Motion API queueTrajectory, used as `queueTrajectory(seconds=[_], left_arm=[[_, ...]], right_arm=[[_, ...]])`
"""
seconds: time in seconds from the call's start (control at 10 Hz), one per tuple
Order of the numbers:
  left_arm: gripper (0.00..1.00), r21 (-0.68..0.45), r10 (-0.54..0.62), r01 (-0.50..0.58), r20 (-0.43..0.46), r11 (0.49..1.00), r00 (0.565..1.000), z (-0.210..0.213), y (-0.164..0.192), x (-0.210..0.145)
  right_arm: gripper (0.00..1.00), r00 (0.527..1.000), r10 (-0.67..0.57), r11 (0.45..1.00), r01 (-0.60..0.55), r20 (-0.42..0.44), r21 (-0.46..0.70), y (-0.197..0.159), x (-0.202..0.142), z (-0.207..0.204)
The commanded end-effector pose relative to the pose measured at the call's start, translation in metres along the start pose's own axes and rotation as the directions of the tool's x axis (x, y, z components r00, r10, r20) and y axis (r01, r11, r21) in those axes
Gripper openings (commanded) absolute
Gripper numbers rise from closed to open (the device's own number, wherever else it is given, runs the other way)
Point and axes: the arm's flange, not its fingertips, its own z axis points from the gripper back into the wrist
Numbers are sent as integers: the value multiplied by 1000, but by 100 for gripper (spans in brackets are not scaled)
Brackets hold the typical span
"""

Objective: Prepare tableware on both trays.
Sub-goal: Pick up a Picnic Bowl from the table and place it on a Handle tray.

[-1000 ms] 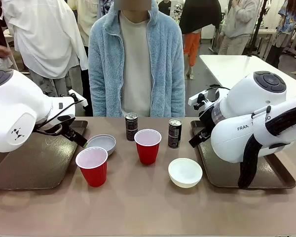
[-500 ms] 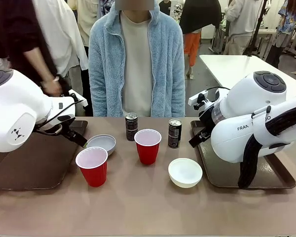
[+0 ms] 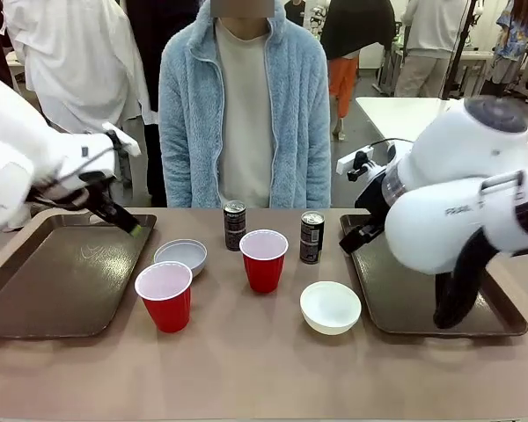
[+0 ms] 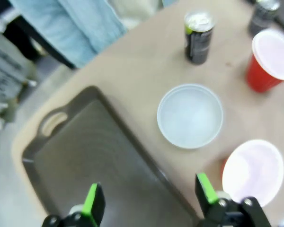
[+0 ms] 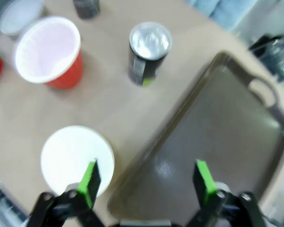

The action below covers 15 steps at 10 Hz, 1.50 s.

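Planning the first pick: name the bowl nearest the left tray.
The greyish bowl beside the left tray; the other bowl sits by the right tray.

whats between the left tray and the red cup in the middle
A small grey bowl sits on the table between the left tray and the middle red cup, as the front view shows.

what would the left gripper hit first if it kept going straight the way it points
The left gripper would probably meet the tray near its rim by the bowl; depth is unclear.
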Motion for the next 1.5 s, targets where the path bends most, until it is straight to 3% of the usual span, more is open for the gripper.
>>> queueTrajectory(seconds=[0.0,0.2,0.3,0.4,0.5,0.7,0.8,0.9,1.0,1.1,1.2,1.3,1.4], left_arm=[[100,-113,31,-42,-100,993,994,62,-15,-56],[100,-332,0,-72,-213,941,977,74,-41,-94],[100,-414,3,-118,-268,903,963,64,-58,-108],[100,-409,36,-178,-330,895,943,49,-61,-109],[100,-350,-19,-58,-212,935,977,86,-38,-47],[100,-350,-19,-58,-212,935,977,86,-38,-47],[100,-394,-13,-95,-264,914,964,85,-46,-52],[100,-555,28,-142,-210,820,977,70,-28,-51],[100,-699,88,-158,-136,698,987,64,-9,-59],[100,-788,185,-195,-105,584,977,63,22,-70],[100,-847,307,-224,-76,482,949,61,43,-95],[100,-880,420,-242,-53,409,906,62,65,-118],[100,-883,530,-290,-57,368,846,60,81,-147]], right_arm=[[100,991,-50,998,53,-126,22,20,-82,63],[100,961,-73,986,110,-269,127,46,-146,85],[100,952,-69,983,115,-298,141,53,-163,87],[100,955,-45,992,78,-293,103,51,-156,82],[100,959,-39,991,72,-279,111,22,-58,103],[100,959,-39,991,72,-279,111,22,-58,103],[100,953,-34,991,71,-302,115,27,-69,119],[100,957,-92,943,172,-274,284,-2,-61,97],[100,951,-196,841,289,-241,458,-35,-67,86],[100,919,-317,703,394,-236,592,-64,-82,78],[100,876,-424,544,450,-230,708,-83,-105,73],[100,807,-539,422,508,-243,751,-98,-130,68],[100,738,-620,364,572,-268,735,-108,-159,61]])
